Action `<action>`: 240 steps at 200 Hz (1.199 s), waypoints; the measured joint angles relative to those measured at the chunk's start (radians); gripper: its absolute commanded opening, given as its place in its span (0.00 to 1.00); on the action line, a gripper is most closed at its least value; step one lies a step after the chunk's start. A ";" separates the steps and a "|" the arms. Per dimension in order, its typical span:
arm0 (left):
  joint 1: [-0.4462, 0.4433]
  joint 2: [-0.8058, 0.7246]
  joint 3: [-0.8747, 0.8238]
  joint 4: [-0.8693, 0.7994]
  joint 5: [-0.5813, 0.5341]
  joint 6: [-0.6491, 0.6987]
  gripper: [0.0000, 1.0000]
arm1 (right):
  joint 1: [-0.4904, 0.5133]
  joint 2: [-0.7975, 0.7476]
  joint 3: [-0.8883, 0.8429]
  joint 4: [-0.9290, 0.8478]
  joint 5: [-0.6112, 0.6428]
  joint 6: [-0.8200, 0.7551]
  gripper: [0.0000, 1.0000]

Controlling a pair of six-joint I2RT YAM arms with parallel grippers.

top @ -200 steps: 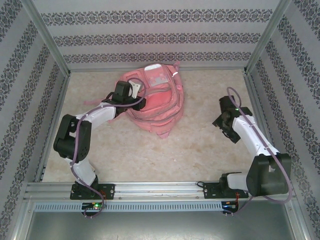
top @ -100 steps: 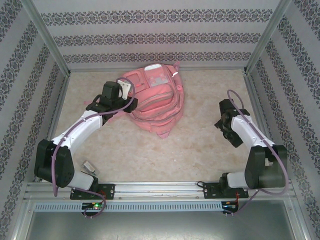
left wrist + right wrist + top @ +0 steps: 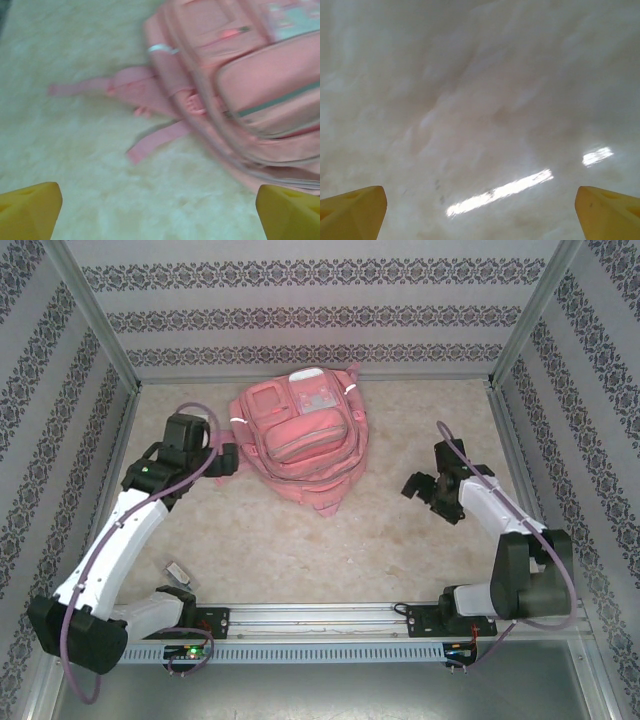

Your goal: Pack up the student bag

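— Jaws spread wide on both sides: left gripper [image 3: 226, 456] and right gripper [image 3: 480, 212], nothing held!
— And the bag [image 3: 305, 440]?
— Lying flat at the far middle of the table [image 3: 300, 550], just right of the left gripper. It looks soft and floppy and will likely sag, so I'd take a strap [image 3: 155, 142] or a zip edge.
— Arms?
— Left is stretched far and high beside the bag. Right is bent, well apart, over bare table.

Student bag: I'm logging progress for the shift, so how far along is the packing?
Done: nothing visibly packed; the student bag lies flat on the table. In hand: nothing; the left pincer is open beside the bag's straps, the right pincer open over the table. Left: essentially the whole job.
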 measured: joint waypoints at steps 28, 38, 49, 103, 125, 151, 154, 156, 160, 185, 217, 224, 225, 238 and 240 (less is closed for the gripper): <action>0.080 0.024 -0.024 -0.161 -0.055 -0.165 1.00 | 0.138 -0.026 0.015 0.004 -0.066 -0.074 0.91; 0.136 0.027 -0.047 -0.211 -0.044 -0.227 1.00 | 0.193 -0.026 0.031 0.002 -0.079 -0.097 0.91; 0.227 0.025 -0.089 -0.250 -0.010 -0.281 1.00 | 0.245 -0.026 0.048 0.000 -0.094 -0.117 0.91; 0.469 0.107 -0.253 -0.362 0.138 -0.428 1.00 | 0.339 -0.017 0.123 -0.032 -0.117 -0.150 0.91; 0.474 0.172 -0.289 -0.373 0.157 -0.488 0.99 | 0.339 -0.024 0.140 -0.054 -0.116 -0.150 0.91; 0.489 0.222 -0.317 -0.406 0.154 -0.529 0.99 | 0.339 -0.030 0.153 -0.087 -0.113 -0.166 0.92; 0.493 0.224 -0.319 -0.409 0.154 -0.532 0.99 | 0.339 -0.030 0.154 -0.090 -0.113 -0.168 0.92; 0.496 0.225 -0.322 -0.410 0.157 -0.533 1.00 | 0.339 -0.030 0.155 -0.094 -0.113 -0.170 0.92; 0.501 0.226 -0.325 -0.412 0.158 -0.536 0.99 | 0.339 -0.030 0.158 -0.100 -0.113 -0.172 0.92; 0.512 0.226 -0.341 -0.427 0.190 -0.558 1.00 | 0.339 -0.020 0.186 -0.142 -0.113 -0.187 0.92; 0.547 0.270 -0.452 -0.382 0.296 -0.620 0.93 | 0.338 0.006 0.236 -0.174 -0.109 -0.206 0.92; 0.552 0.296 -0.486 -0.365 0.332 -0.635 0.93 | 0.338 0.010 0.246 -0.178 -0.109 -0.210 0.92; 0.552 0.297 -0.488 -0.362 0.337 -0.638 0.92 | 0.338 0.011 0.248 -0.179 -0.109 -0.212 0.92; 0.561 0.294 -0.487 -0.353 0.346 -0.650 0.87 | 0.336 0.022 0.265 -0.183 -0.110 -0.220 0.92; 0.563 0.291 -0.489 -0.352 0.348 -0.652 0.85 | 0.336 0.023 0.266 -0.183 -0.109 -0.220 0.92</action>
